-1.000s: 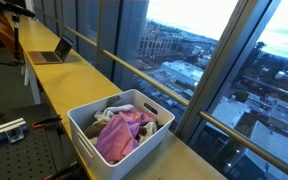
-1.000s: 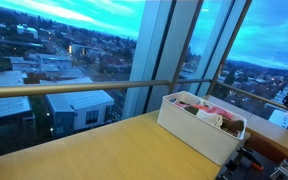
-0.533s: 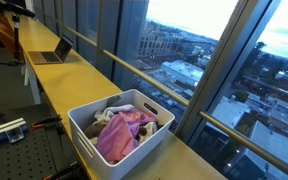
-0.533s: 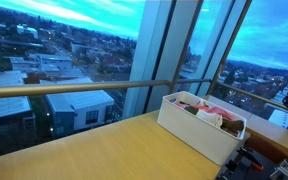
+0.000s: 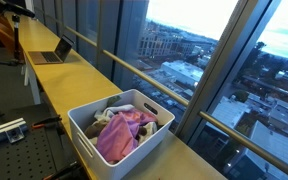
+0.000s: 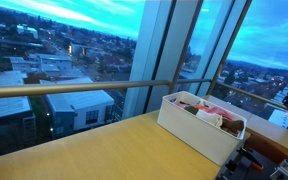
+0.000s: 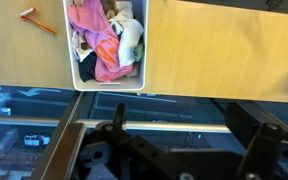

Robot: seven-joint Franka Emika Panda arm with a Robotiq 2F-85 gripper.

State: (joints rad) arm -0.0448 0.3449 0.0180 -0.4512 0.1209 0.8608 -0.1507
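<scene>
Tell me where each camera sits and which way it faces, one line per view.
Exterior view: raised, off a corner of the bin, looking along the wooden counter toward a laptop; no robot part shows.
Exterior view: raised above the counter, looking across the counter toward the windows, bin at right; no robot part clearly shows.
Wrist view: high above, looking straight down on bin and counter; the open tool fills the bottom edge.
Shared: all three show the white bin of clothes, pink cloth on top.

The jaws stand wide apart in the wrist view.
</scene>
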